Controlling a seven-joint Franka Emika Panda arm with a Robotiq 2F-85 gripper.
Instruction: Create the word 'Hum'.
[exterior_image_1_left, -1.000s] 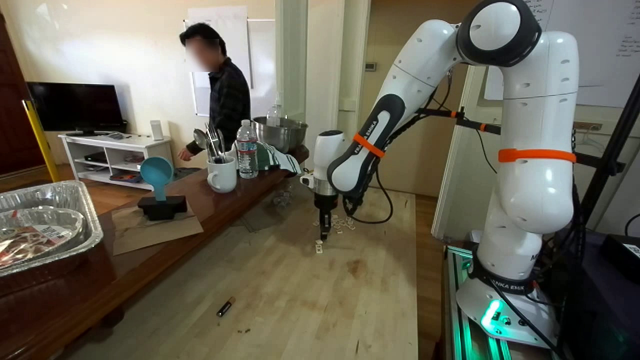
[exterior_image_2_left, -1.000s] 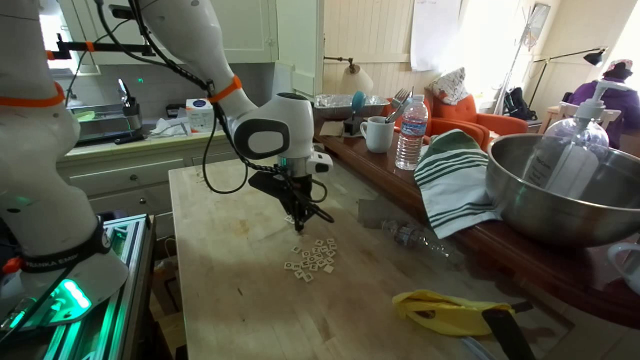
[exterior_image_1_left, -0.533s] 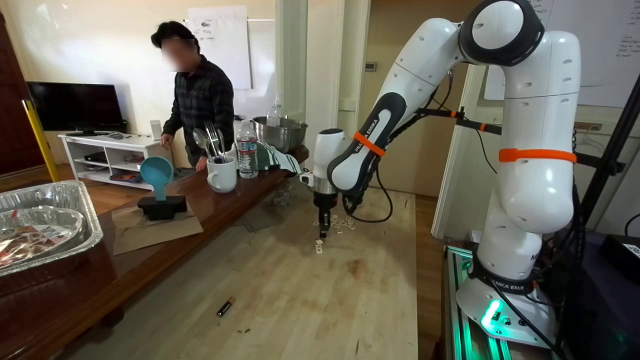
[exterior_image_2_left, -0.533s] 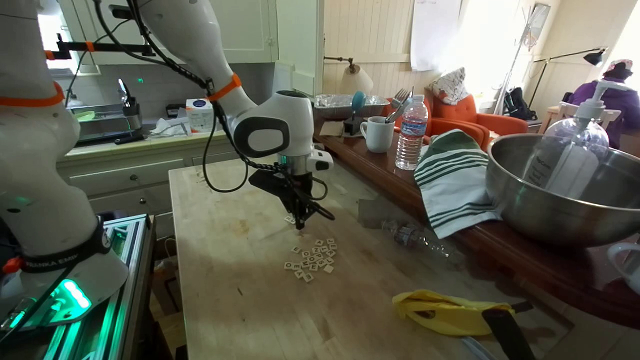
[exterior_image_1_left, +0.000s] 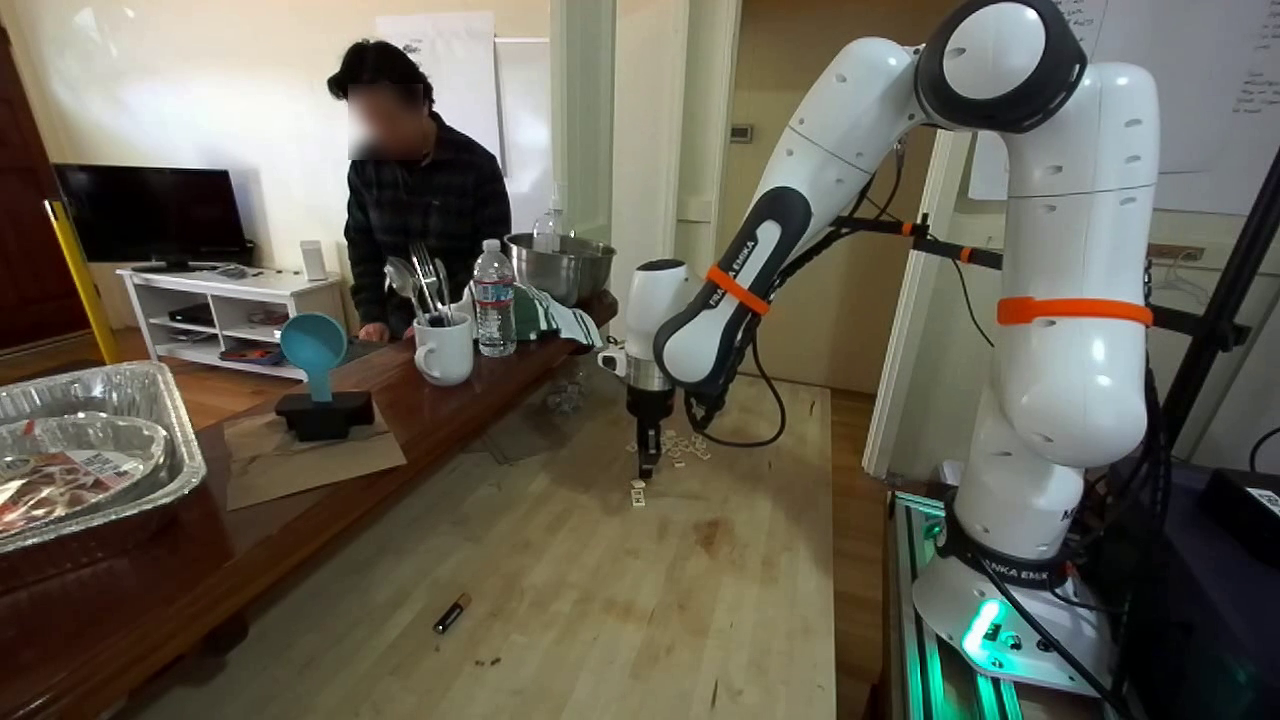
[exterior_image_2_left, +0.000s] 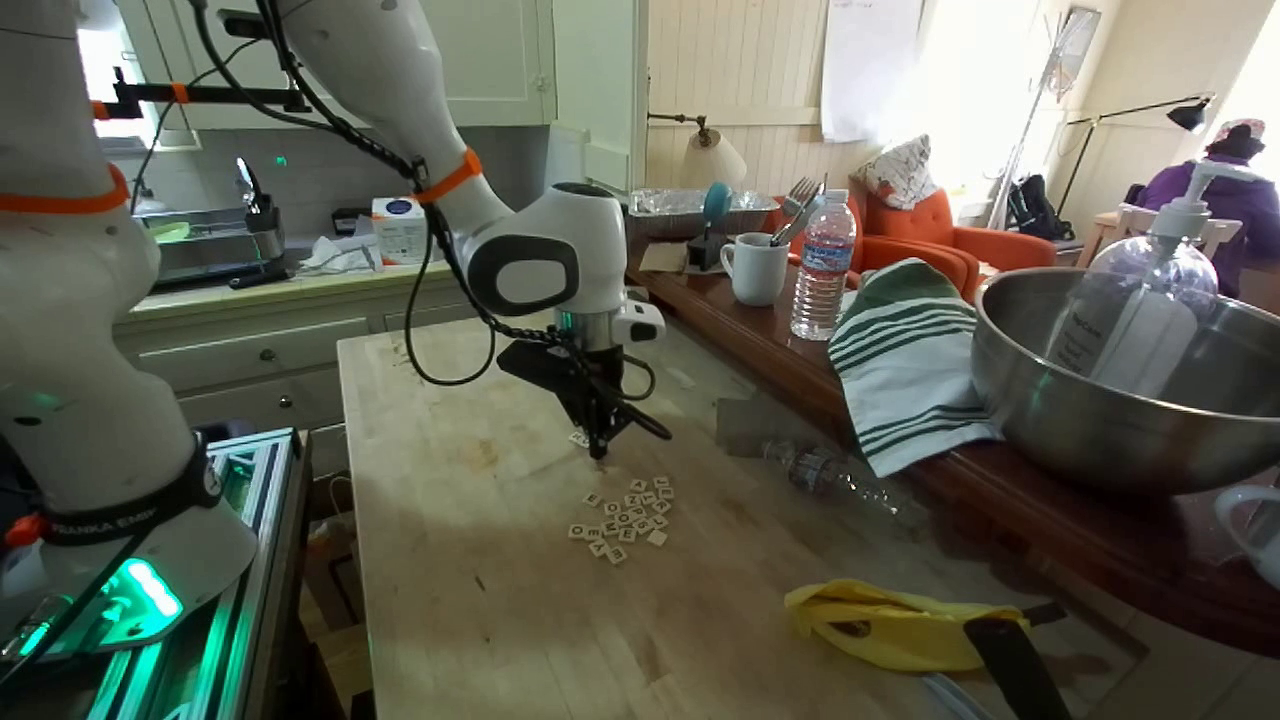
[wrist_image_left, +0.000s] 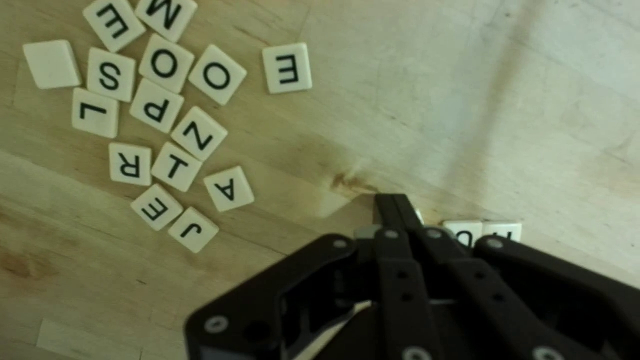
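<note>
Tiles (wrist_image_left: 156, 105) cream, mostly black-lettered; tool (wrist_image_left: 393, 199) black; towel (exterior_image_2_left: 905, 372) white, green-striped.

Tiles (wrist_image_left: 156, 106) read H, E, S, O, L, P, R, T, A, J; arm's base (exterior_image_2_left: 110, 527), FRANKA

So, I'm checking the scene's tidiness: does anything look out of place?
Yes: an apparent battery lies away from the lettered tiles, and a clear bottle lies on its side near the dark counter; neither aids spelling. In the wrist view, one blank-faced tile shows no letter, unlike its neighbours.
</note>
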